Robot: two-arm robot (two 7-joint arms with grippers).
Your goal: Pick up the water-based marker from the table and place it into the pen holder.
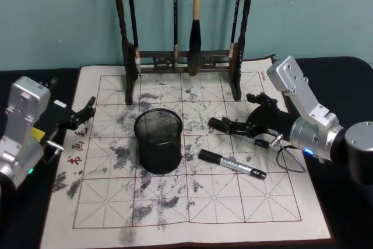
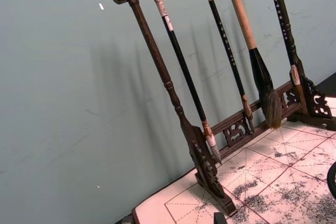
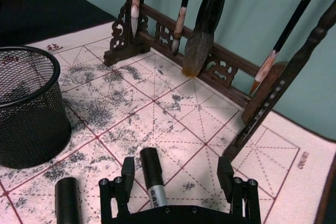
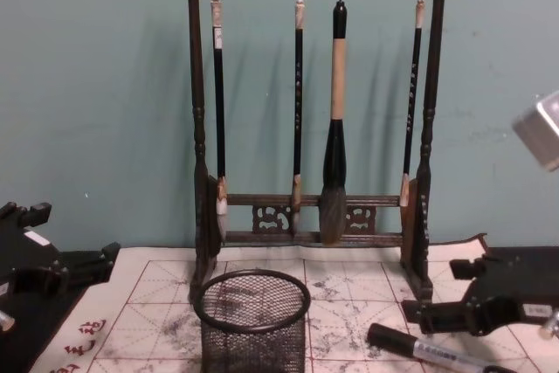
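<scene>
The water-based marker, black cap and silver-grey barrel, lies flat on the table's gridded mat, right of the pen holder. The holder is a round black mesh cup, standing upright. My right gripper hovers open low over the mat, just behind the marker. In the right wrist view a black-capped, grey-barrelled marker lies between the spread fingers, nearer one of them and untouched. My left gripper rests open at the mat's left edge.
A tall dark wooden brush rack with several hanging brushes stands along the mat's far edge. A black cylinder end lies outside one right finger; I cannot tell what it is. A thin dark cable loops beside the right wrist.
</scene>
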